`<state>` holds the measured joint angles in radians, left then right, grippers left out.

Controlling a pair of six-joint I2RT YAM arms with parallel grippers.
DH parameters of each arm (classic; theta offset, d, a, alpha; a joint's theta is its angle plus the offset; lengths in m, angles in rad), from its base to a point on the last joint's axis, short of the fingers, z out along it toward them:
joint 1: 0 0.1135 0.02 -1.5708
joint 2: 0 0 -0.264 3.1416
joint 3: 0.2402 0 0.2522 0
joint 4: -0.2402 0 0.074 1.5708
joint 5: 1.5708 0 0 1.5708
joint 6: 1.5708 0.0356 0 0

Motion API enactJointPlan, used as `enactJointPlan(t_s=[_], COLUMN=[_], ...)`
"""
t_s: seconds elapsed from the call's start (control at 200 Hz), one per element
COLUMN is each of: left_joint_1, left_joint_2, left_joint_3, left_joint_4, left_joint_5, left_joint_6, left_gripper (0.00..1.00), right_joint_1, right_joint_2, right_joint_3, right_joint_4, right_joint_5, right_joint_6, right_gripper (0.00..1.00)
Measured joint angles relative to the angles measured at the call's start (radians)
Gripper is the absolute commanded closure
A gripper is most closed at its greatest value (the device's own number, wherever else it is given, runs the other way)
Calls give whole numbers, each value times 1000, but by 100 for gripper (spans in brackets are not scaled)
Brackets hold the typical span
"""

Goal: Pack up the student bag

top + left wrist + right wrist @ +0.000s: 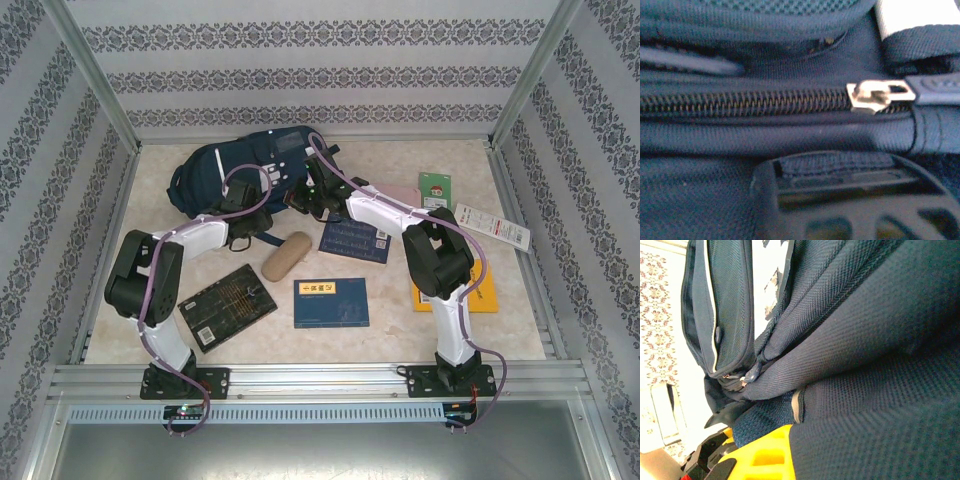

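At both grippers' tips lay the bag. Just ahead of the left gripper its zip ran closed up to the slider, and nothing inside the bag showed. How wide that gripper's jaws stood could not be told. The right gripper was fully closed against bag cloth; whether it pinched any was unclear. Behind the grippers, toward the arm bases, lay two blue books, one dark book, one tan case and one yellow book. Right of the right gripper lay one green card and one white box. One blue book bore a yellow label, too small to read.
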<state>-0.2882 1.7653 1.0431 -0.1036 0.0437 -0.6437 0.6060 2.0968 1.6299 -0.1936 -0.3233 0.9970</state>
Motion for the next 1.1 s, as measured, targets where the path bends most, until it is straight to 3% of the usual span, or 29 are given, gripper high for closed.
enactJointPlan(t_s=[0.31,0.495,0.56,0.634,0.674,1.099], left_joint_1=[-13,-14,-14,-16,-18,-18], left_joint_2=[35,69,72,72,72,21], left_joint_3=[29,44,46,48,48,13], left_joint_4=[0,0,0,0,0,3], left_joint_5=[-60,-87,-99,-109,-116,-116], left_joint_6=[34,62,72,79,82,84], left_gripper=[67,80,91,92,100,100], right_joint_1=[-2,-2,-2,-2,-2,-33], right_joint_2=[3,6,6,6,6,7], right_joint_3=[0,0,0,0,0,-2], right_joint_4=[3,4,6,11,11,18], right_joint_5=[-4,-8,-11,-16,-16,-60], right_joint_6=[26,30,30,30,31,58], right_gripper=[100,100,100,100,100,100])
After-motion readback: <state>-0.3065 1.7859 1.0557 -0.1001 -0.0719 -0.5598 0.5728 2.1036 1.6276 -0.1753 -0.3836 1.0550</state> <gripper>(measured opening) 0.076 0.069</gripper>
